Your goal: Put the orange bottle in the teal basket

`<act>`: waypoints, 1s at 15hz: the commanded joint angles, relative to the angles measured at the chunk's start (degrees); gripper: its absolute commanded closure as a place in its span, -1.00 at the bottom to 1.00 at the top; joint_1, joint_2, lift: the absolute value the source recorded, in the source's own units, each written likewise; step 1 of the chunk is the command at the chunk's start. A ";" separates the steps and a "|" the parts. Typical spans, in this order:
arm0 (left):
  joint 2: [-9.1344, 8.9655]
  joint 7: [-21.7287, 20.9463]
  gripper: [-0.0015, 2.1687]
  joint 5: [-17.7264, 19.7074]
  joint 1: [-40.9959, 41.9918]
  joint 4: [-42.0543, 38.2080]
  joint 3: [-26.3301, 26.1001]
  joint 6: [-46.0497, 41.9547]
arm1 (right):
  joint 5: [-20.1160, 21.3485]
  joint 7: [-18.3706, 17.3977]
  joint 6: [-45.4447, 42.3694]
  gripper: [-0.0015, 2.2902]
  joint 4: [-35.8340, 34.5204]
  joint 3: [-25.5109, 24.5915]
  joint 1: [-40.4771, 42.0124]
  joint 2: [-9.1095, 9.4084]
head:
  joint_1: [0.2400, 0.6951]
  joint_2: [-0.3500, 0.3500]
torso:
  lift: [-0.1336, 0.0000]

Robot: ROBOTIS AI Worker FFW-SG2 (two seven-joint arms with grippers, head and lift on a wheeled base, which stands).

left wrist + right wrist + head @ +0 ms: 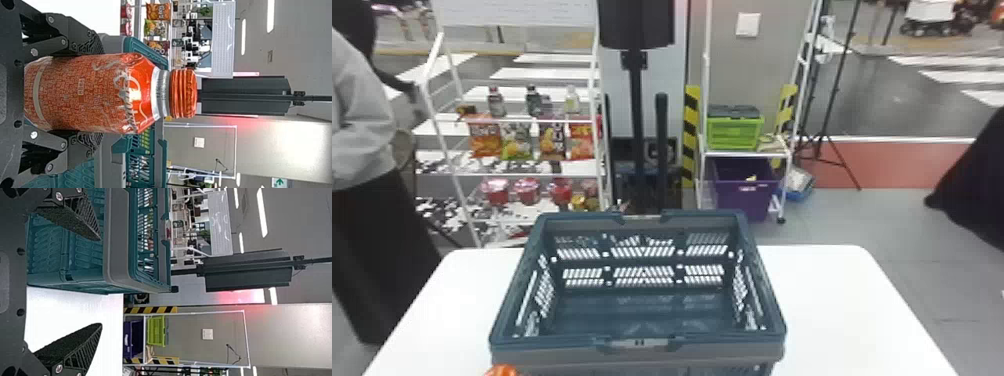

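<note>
**Before transfer begins, check clearance**

While the orange, screw-capped plastic bottle (82,94) is held upright at the left near side of the teal, lattice-walled plastic basket (697,217), a low move inward could strike its base on the near rim, tilting it or pushing the basket across the white worktop (832,300). Uneven pressure on the rounded sides could cause slip; early release could drop it outside.

The left tool (91,93) is closed only to bottle width, its black fingers (86,43) against opposite sides. The right tool (100,282) is released, fingers wide apart, holding nothing, near the basket's right near corner.
</note>
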 commanded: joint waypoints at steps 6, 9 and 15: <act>-0.15 -0.08 0.98 0.04 -1.10 -0.27 0.62 1.44 | 0.00 0.00 1.46 -0.90 0.35 0.09 -1.35 0.05 | 0.14 0.00 | 1.00; -0.15 0.00 0.98 -0.57 -1.36 -1.41 0.88 3.02 | 0.00 0.00 1.81 -0.90 0.35 0.09 -1.61 0.05 | 0.14 0.00 | 1.00; -0.15 -0.88 0.98 -7.43 -2.86 -17.76 5.28 20.42 | 0.53 0.00 2.34 -0.90 -0.09 0.09 -1.26 0.05 | 0.14 0.00 | 1.00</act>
